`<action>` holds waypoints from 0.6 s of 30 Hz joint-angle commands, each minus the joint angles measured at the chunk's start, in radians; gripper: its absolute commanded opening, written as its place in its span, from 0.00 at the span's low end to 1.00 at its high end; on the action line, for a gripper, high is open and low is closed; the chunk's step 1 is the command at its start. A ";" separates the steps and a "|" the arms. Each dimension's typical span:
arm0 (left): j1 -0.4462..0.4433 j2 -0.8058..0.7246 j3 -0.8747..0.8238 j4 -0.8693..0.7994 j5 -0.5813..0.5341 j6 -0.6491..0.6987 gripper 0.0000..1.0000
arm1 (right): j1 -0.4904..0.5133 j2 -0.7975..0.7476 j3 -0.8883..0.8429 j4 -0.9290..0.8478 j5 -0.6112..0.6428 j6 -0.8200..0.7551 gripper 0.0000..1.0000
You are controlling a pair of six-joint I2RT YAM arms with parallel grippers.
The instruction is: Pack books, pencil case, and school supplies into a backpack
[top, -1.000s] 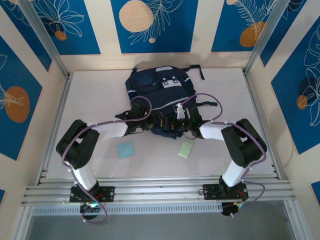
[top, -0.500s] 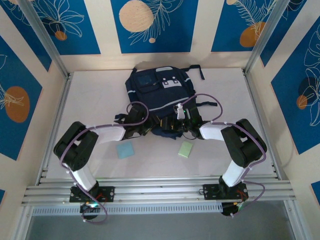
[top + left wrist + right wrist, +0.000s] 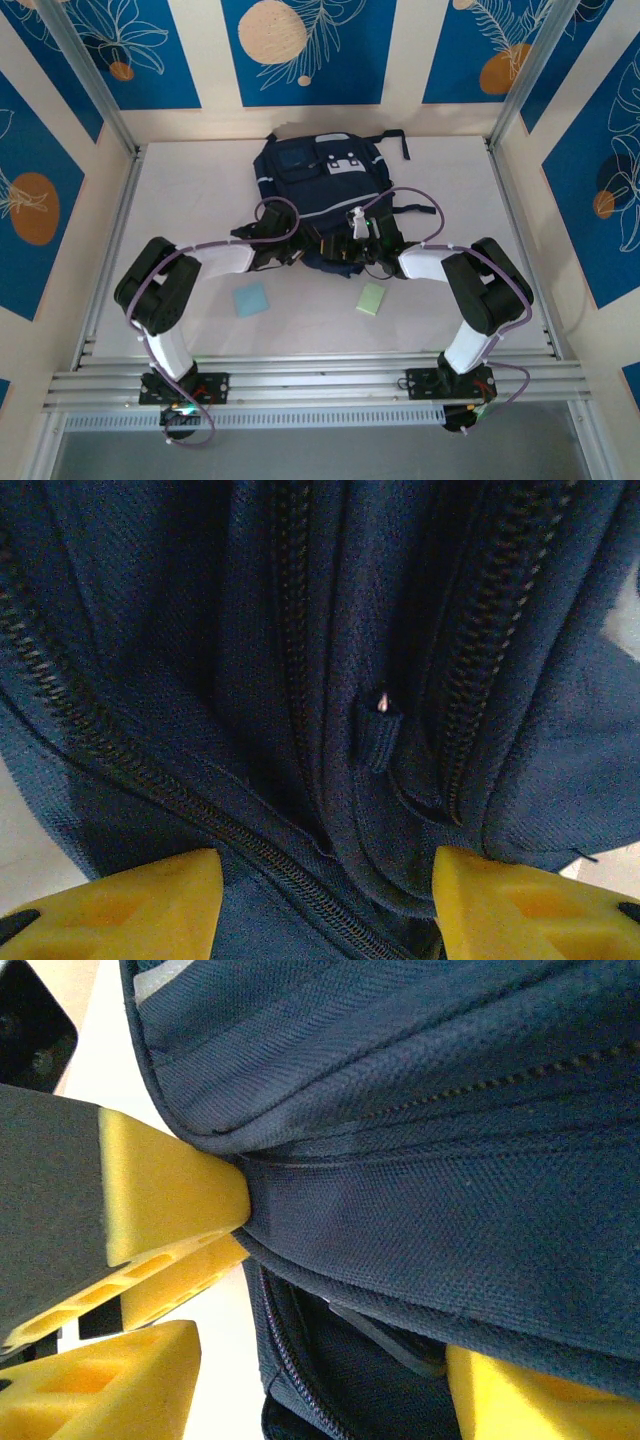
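The navy backpack (image 3: 318,185) lies flat at the back middle of the table, its zipped mouth toward me. Both grippers meet at its near edge. My left gripper (image 3: 305,252) (image 3: 328,910) is open, with its yellow fingertips (image 3: 120,905) spread over folds of blue fabric and zipper tracks. My right gripper (image 3: 352,255) (image 3: 320,1390) is also open. One of its fingers (image 3: 540,1400) sits under the backpack's (image 3: 420,1160) flap and the other is over bare table. Two school supplies lie in front: a light blue pad (image 3: 250,299) and a pale green pad (image 3: 371,298). The books and pencil case are out of view.
In the right wrist view a yellow finger of the other gripper (image 3: 170,1195) presses against the backpack's edge. Metal rails (image 3: 320,380) run along the table's near edge, and frame posts stand at the back corners. A dark strap (image 3: 400,145) trails off the backpack's far right.
The left arm's elbow swung a little left and came back. Both grippers stay at the backpack's near edge, and the two pads have not moved.
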 commanded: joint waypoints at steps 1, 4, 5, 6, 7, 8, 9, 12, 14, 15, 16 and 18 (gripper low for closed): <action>0.034 -0.034 0.029 -0.012 -0.071 0.035 0.58 | 0.023 0.030 -0.003 -0.121 -0.021 -0.002 0.66; 0.059 -0.012 0.019 0.029 -0.049 0.009 0.57 | 0.030 0.033 0.009 -0.142 -0.017 -0.015 0.65; 0.068 -0.004 0.021 0.050 -0.033 -0.003 0.56 | 0.032 0.033 0.009 -0.149 -0.015 -0.018 0.65; 0.074 0.000 0.025 0.061 -0.021 -0.008 0.56 | 0.032 0.033 0.009 -0.156 -0.011 -0.021 0.65; 0.077 -0.001 0.032 0.060 -0.015 -0.007 0.56 | 0.032 0.033 0.009 -0.159 -0.006 -0.020 0.64; 0.081 -0.004 0.042 0.050 -0.012 0.000 0.56 | 0.033 0.031 0.009 -0.164 -0.003 -0.021 0.64; 0.084 -0.006 0.054 0.037 0.001 0.011 0.56 | 0.033 0.030 0.008 -0.167 0.001 -0.024 0.64; 0.086 -0.029 0.070 0.007 0.030 0.029 0.56 | 0.036 0.032 0.015 -0.179 0.010 -0.030 0.64; 0.085 -0.051 0.073 -0.020 0.040 0.047 0.57 | 0.038 0.034 0.021 -0.187 0.015 -0.032 0.64; 0.086 -0.061 0.073 -0.043 0.042 0.058 0.57 | 0.039 0.036 0.023 -0.188 0.018 -0.031 0.64; 0.086 -0.071 0.071 -0.058 0.042 0.067 0.58 | 0.039 0.035 0.023 -0.188 0.020 -0.031 0.64; 0.086 -0.092 0.055 -0.080 0.028 0.082 0.58 | 0.041 0.036 0.027 -0.191 0.023 -0.032 0.64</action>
